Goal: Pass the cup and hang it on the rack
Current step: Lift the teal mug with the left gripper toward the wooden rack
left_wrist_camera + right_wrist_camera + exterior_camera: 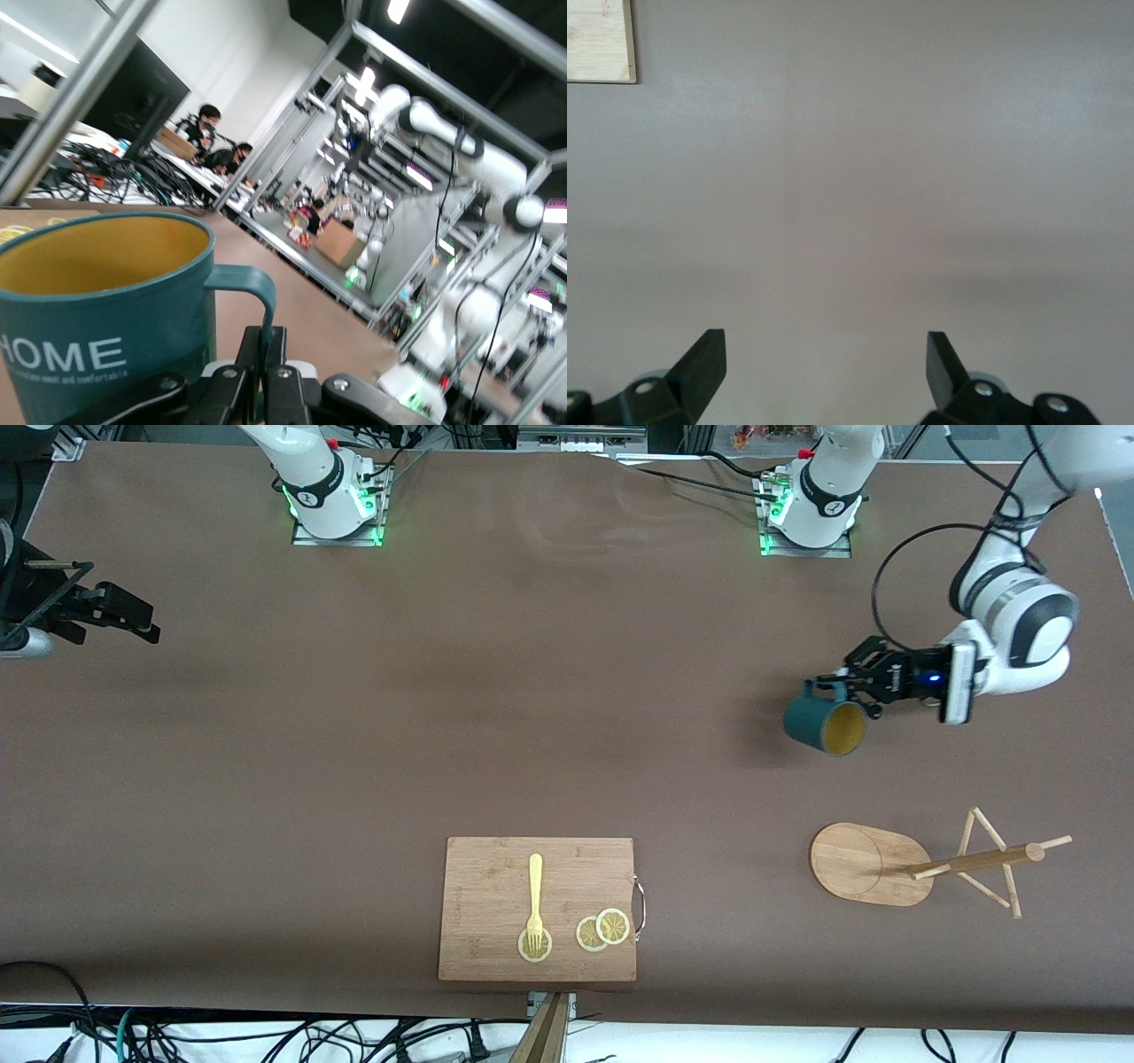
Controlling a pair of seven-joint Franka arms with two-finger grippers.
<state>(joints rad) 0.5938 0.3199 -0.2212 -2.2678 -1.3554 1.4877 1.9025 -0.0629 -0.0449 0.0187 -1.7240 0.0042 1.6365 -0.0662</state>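
Observation:
The dark teal cup (824, 724) hangs in the air over bare table at the left arm's end, tipped on its side so its tan inside faces the front camera. My left gripper (843, 684) is shut on the cup's loop handle (254, 292); in the left wrist view the cup (106, 310) sits just ahead of the left gripper (266, 350). The bamboo rack (864, 864), with its pole and pegs (979, 859), stands nearer the front camera than the cup. My right gripper (133, 615) waits open over the right arm's end of the table, with nothing between its fingers (702, 359).
A wooden cutting board (496, 886) with a metal handle lies near the front edge, carrying a yellow fork (535, 899) and lemon slices (602, 930). A corner of the cutting board (598, 40) shows in the right wrist view.

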